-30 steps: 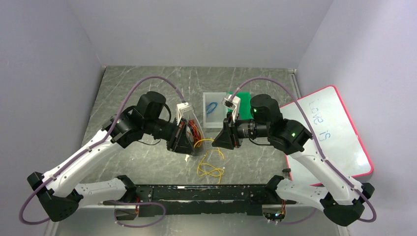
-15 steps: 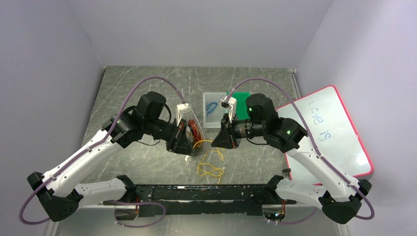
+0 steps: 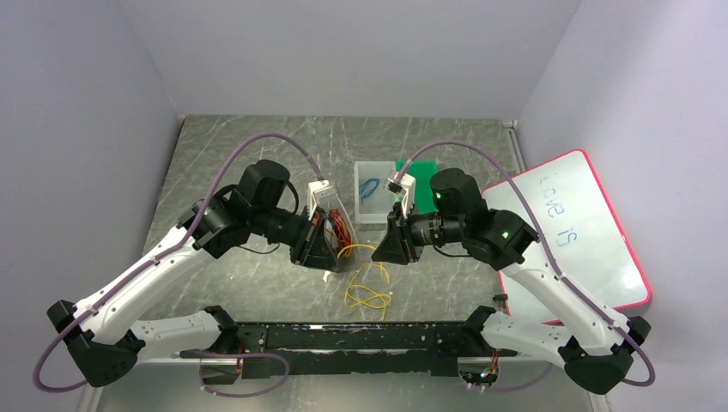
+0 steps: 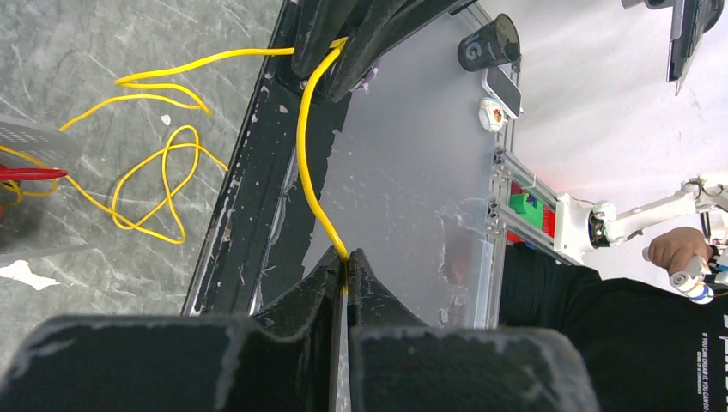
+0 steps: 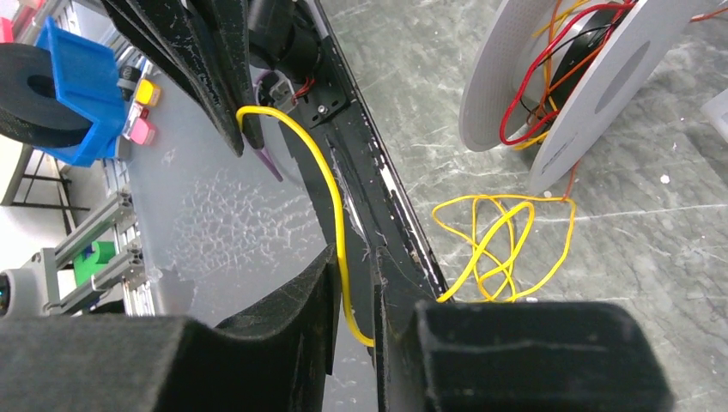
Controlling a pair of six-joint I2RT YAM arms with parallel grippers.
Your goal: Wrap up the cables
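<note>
At table centre, two grippers nose to nose, one thin yellow wire [image 4: 300, 146] strung between. Left gripper [image 4: 347, 257]: clenched tight on the wire, no gap showing at the tips. Right gripper [image 5: 354, 253]: wire threaded through a narrow slot between the fingers, hugging one inner face; pinched or merely guided, cannot tell from either wrist view. Between the two, a short bowed span, long axis roughly left to right across the table, slack rather than taut. On past the right gripper, down to a loose tangle of yellow loops [image 3: 367, 296] lying flat on the grey marbled tabletop [image 3: 257, 154], nearer the arm bases than either gripper and roughly midway between them. Just beside the left gripper, on its far side, a white plastic reel [image 5: 601, 94] standing on edge, red and orange wires [image 5: 549, 56] wound loosely round its hub. Judged step: feeding yellow slack toward the reel. Left arm plainly the nearer to the reel; right arm the nearer to the loose loops. Likely need: right side closing on the wire, then left side letting go. Risk, as a guess: loops snagging on one another when drawn up. Well apart at the right edge, a red-rimmed whiteboard [image 3: 575, 232], no part in this.
</note>
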